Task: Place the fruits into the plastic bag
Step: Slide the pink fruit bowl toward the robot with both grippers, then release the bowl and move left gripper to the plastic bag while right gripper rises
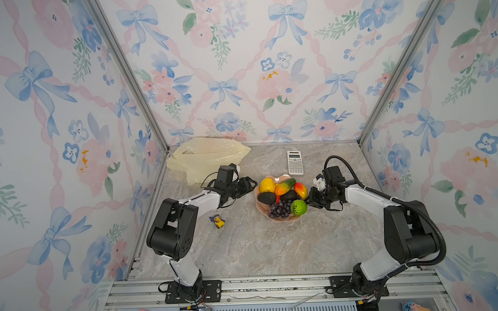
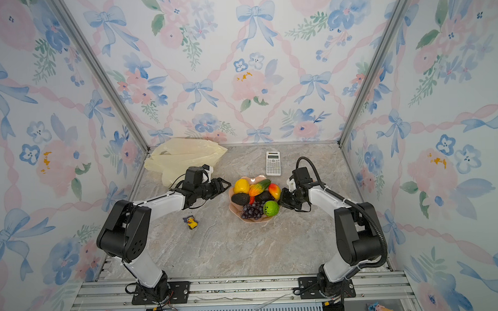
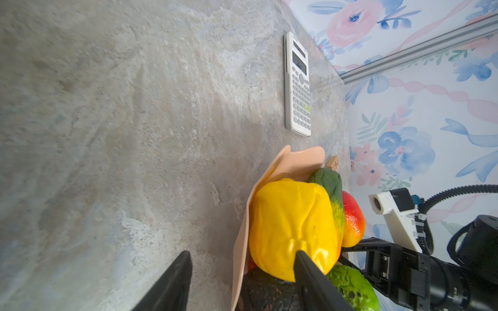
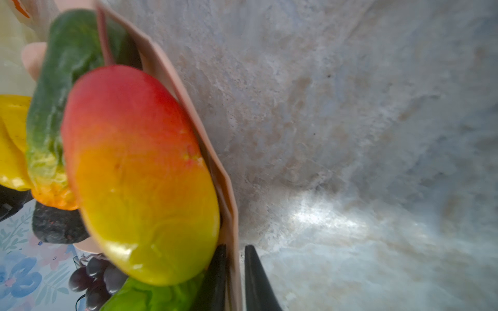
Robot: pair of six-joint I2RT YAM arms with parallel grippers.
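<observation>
- The plastic bag (image 1: 205,157) is seen lying crumpled in the far left corner of the worktop (image 1: 259,247), well apart from the fruits.
- A small yellow-blue duck toy (image 1: 218,220) is spotted nearer the front, alone on the stone surface.
- The left end effector (image 1: 251,186) is held partly open just beside the left rim of the pink scalloped plate (image 1: 283,221), with nothing gripped.
- The fruits are all piled on that plate: a yellow bell pepper (image 1: 266,185), an orange-green fruit (image 1: 284,187), a mango (image 1: 301,190), a dark avocado (image 1: 266,198), a second avocado (image 1: 289,195), a purple grape bunch (image 1: 279,210) and a bright green fruit (image 1: 298,207).
- A white calculator (image 1: 295,162) is laid just behind the plate.
- The right end effector (image 1: 308,200) is found at the plate's right rim, narrowly parted with the rim between its fingers. In the right wrist view a sliver of light is seen between the rim and one finger (image 4: 256,280).
</observation>
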